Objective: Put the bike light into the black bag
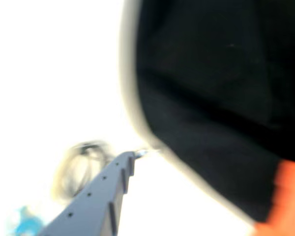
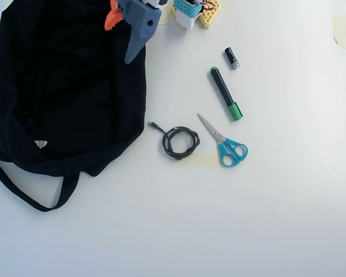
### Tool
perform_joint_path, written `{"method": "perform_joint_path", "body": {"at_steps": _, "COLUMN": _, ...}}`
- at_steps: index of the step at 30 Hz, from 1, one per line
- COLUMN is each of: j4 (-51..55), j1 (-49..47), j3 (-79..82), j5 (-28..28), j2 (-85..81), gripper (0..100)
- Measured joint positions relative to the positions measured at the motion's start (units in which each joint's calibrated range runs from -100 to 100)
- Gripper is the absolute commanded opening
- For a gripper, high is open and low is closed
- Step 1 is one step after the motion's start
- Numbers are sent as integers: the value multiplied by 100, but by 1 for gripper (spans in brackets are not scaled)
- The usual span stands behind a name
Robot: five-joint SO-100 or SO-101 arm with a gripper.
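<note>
Bag [image 2: 63, 98], black, lies at the table's [image 2: 277, 219] upper left corner in the overhead view, strap trailing toward the left edge. My gripper [image 2: 127, 26] hangs over its upper right part, fingers apart, nothing seen between them. Bike light not visible. Cable [image 2: 180, 142], scissors [image 2: 228, 145], marker [image 2: 225, 93], battery [image 2: 231, 58] lie mid-table.

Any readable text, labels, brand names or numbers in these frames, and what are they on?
None can be read.
White label on the black bag: a small mark, too small to make out in the overhead view.
Green-capped marker and battery: no print legible.
The wrist view is blurred and overexposed; no text shows there.
</note>
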Motion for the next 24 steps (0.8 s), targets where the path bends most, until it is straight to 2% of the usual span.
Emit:
{"method": "perform_joint_path", "body": {"at_steps": 1, "j4": 0, "j1": -500, "j3": 0, "j5": -39, "j2": -315, "gripper": 12}}
{"method": "perform_joint_path", "body": {"at_steps": 4, "j4": 0, "j1": -889, "j3": 0, "j5": -44, "j2": -623, "gripper": 2}}
{"method": "perform_joint_path", "body": {"at_steps": 12, "j4": 215, "j1": -1639, "j3": 110, "j5": -44, "j2": -1528, "gripper": 2}}
{"method": "perform_joint_path", "body": {"at_steps": 19, "j4": 524, "j1": -2212, "j3": 983, "j5": -24, "j2": -2590, "gripper": 2}}
{"method": "perform_joint_path", "body": {"at_steps": 21, "j4": 524, "j1": -2454, "j3": 1376, "j5": 49, "j2": -2939, "gripper": 2}}
{"method": "perform_joint_path", "body": {"at_steps": 24, "j4": 541, "j1": -2726, "j3": 2036, "j5": 440, "j2": -3504, "gripper": 2}}
